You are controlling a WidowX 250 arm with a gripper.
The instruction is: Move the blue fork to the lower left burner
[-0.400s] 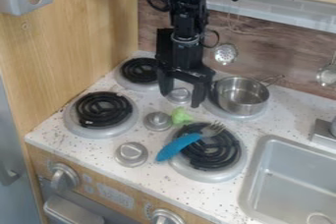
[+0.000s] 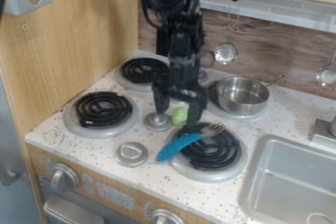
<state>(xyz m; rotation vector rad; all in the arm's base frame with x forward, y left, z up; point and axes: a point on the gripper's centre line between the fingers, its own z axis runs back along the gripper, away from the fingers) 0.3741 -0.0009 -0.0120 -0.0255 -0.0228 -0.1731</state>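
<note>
Gripper point(image 2: 176, 118) above far edge of near right burner point(image 2: 209, 176), fingers apart. Fork point(image 2: 179, 147) lies across that burner: chunky blue handle out past the left rim, silvery tines aimed far-right. Pot point(image 2: 241, 96) on far right burner.

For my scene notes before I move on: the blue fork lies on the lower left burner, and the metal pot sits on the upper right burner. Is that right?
Not quite. The camera view shows the blue fork on the lower right burner; the metal pot does sit on the upper right burner.
</note>
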